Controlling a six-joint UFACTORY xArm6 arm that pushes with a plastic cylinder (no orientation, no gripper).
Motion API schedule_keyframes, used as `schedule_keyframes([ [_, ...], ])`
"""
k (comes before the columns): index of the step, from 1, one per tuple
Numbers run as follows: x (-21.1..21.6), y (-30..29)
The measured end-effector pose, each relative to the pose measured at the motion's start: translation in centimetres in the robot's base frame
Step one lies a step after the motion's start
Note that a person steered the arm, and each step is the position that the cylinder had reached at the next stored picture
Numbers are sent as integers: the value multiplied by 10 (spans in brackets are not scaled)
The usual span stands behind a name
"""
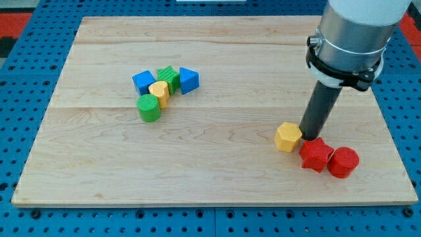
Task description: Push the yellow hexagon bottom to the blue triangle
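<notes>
The yellow hexagon (287, 137) lies at the view's lower right on the wooden board (217, 178). My tip (308, 137) stands right next to its right side, touching or nearly touching it. The blue triangle (188, 79) lies far off at the view's upper left of centre, at the right end of a cluster of blocks.
A red star (316, 155) and a red cylinder (343, 162) lie just below and right of my tip. The cluster beside the blue triangle holds a green star (169, 78), a yellow heart (158, 91), a blue cube (143, 81) and a green cylinder (149, 108).
</notes>
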State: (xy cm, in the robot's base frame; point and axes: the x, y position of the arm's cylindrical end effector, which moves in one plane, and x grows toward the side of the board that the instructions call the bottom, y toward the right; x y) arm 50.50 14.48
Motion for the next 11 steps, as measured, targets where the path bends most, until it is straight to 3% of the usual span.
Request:
schedule_keyframes([
  [1, 0, -52],
  [3, 32, -38],
  [4, 31, -109],
  [6, -50, -138],
  [7, -67, -165],
  [9, -61, -147],
  [11, -62, -187],
])
